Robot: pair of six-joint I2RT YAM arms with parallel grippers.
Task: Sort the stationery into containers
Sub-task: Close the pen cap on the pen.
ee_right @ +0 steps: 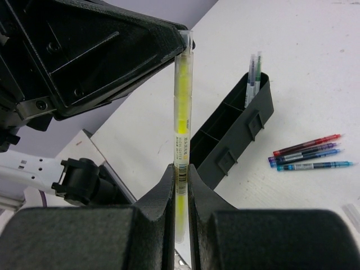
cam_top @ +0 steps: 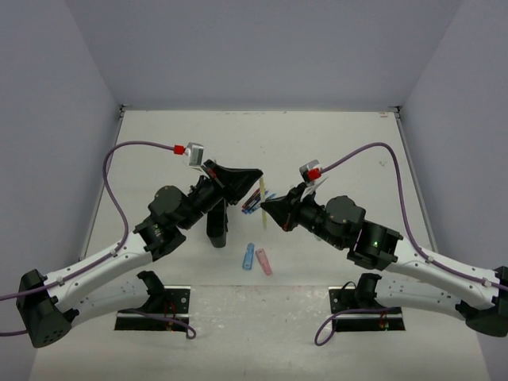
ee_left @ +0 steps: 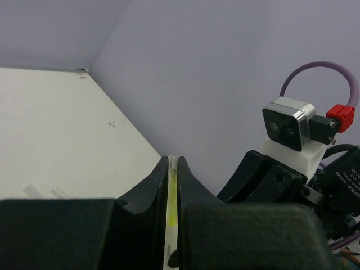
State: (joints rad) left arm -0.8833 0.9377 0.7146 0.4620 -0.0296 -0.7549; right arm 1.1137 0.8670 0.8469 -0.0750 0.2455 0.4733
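**Right wrist view: yellow-green highlighter pen (ee_right: 183, 107) gripped at top end and middle**

Right gripper (ee_right: 180, 174) is clenched on the pen's barcoded middle. The barrel runs straight up out of its fingers. Left gripper (ee_right: 184, 35) pinches the clear cap end at the top, coming in from the left. The pen bridges the two tools and is clear of the table.

Left wrist view agrees: the pen sits in the slot between the left fingers (ee_left: 147, 188), both close against its sides, cap tip level with the fingertips.

Top external view: the two grippers meet tip to tip mid-table, the pen upright between them, left gripper at its far end and right gripper at its middle.

Narrow black plastic desk organiser with joined square compartments (ee_right: 236, 140) lies just beyond the right gripper, to the pen's right. Two thin pens (ee_right: 253, 73) stand in its far end compartment.

Four thin pens, red, purple, blue and teal (ee_right: 309, 154), lie side by side on the table right of the organiser.

Short chunky blue piece (cam_top: 248, 257) and pink piece (cam_top: 263, 260) lie on the near side of both grippers, close together.
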